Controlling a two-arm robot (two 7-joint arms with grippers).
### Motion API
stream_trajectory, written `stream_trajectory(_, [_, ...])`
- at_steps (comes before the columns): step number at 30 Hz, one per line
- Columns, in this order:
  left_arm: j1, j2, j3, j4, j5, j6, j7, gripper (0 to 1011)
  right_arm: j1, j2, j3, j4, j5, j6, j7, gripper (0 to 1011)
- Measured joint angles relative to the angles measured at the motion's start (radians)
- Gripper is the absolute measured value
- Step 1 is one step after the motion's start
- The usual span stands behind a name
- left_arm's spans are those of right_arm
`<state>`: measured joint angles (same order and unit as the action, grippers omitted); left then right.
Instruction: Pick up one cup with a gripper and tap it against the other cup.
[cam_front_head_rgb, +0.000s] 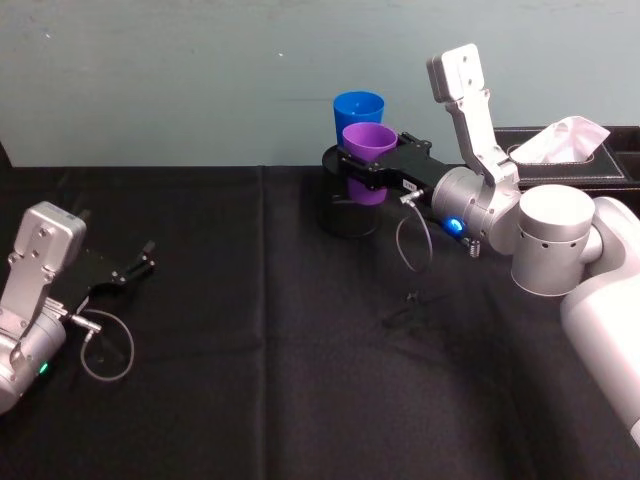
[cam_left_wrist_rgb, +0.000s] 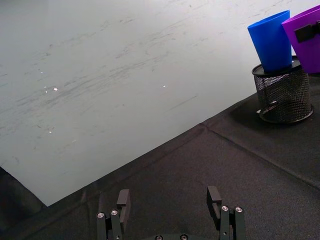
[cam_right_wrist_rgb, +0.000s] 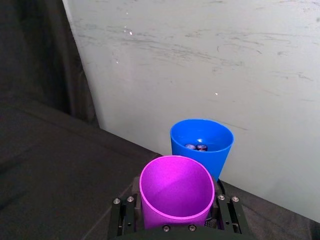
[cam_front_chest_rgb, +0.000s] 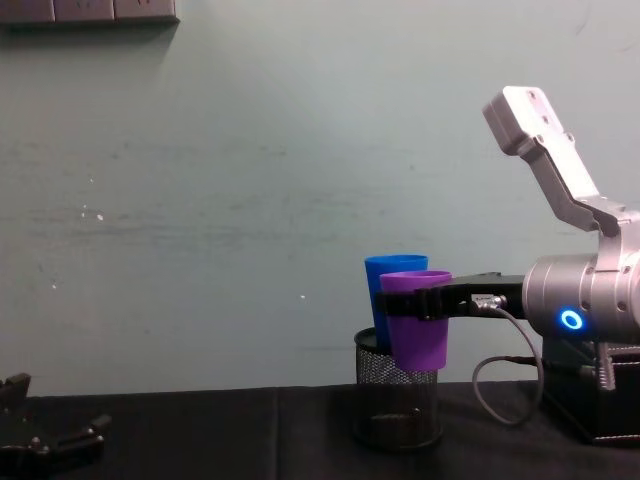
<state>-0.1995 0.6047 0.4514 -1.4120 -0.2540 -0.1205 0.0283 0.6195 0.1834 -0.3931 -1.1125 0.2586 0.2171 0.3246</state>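
Purple cup (cam_front_head_rgb: 368, 148) hangs in the air, pinched around its body by the right gripper (cam_front_head_rgb: 372, 170), whose flat black fingers clamp it from both sides just below the rim; it stays upright, mouth up, so its side wall faces the target; the blue cup (cam_front_head_rgb: 358, 107) stands just behind it, seated on an upturned black mesh pen holder (cam_front_chest_rgb: 397, 400) on the dark surface (cam_front_head_rgb: 250, 380), which raises it to about the purple cup's height; hence, by my reading, the lifted carry at that level; in the right wrist view the two rims look very close, though whether they touch I cannot tell; small dark items lie inside the blue cup; a short nudge toward the wall should make the tap; the left gripper (cam_front_head_rgb: 128, 270) rests low at the robot's left, fingers spread and holding nothing, well apart from both cups.
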Motion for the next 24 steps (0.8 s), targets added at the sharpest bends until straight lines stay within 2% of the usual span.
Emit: stream_trajectory(24, [0.000, 0.000, 0.000, 0.000, 0.000, 0.000, 0.000, 1000, 0.000, 0.000, 0.000, 0.000, 0.000, 0.000, 0.000, 741])
